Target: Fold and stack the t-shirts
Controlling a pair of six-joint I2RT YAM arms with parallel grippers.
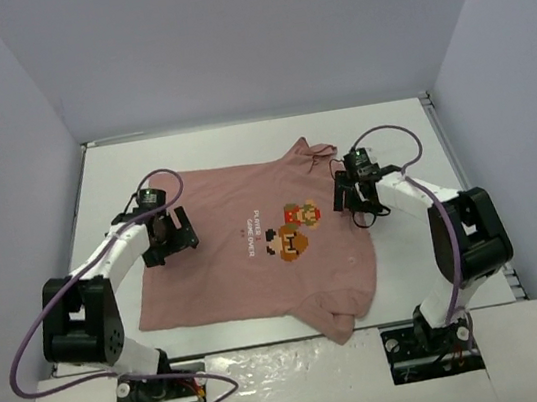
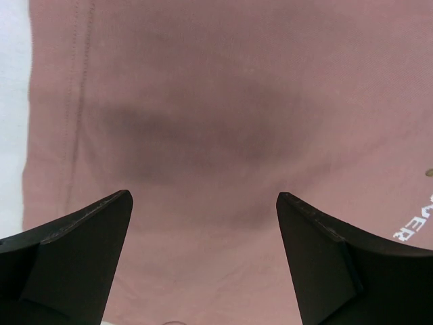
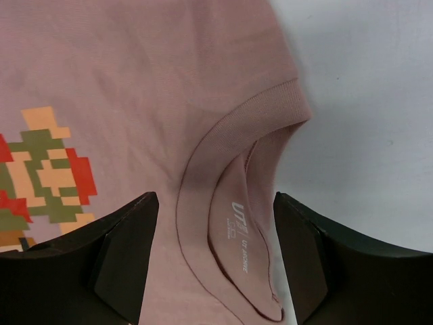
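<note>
A dusty-pink t-shirt (image 1: 228, 268) lies spread flat on the white table, its neck toward the right and its hem toward the left, with a pixel-art print (image 1: 293, 230) at its middle. My left gripper (image 1: 171, 238) is open just above the hem end; the left wrist view shows plain pink cloth (image 2: 203, 135) between the fingers (image 2: 81, 250). My right gripper (image 1: 361, 199) is open over the collar; the right wrist view shows the ribbed collar (image 3: 237, 223) with its printed label between the fingers (image 3: 325, 271).
The white table (image 1: 240, 143) is walled by grey panels at the back and both sides. One sleeve (image 1: 340, 324) reaches the table's near edge. Purple cables loop off both arms.
</note>
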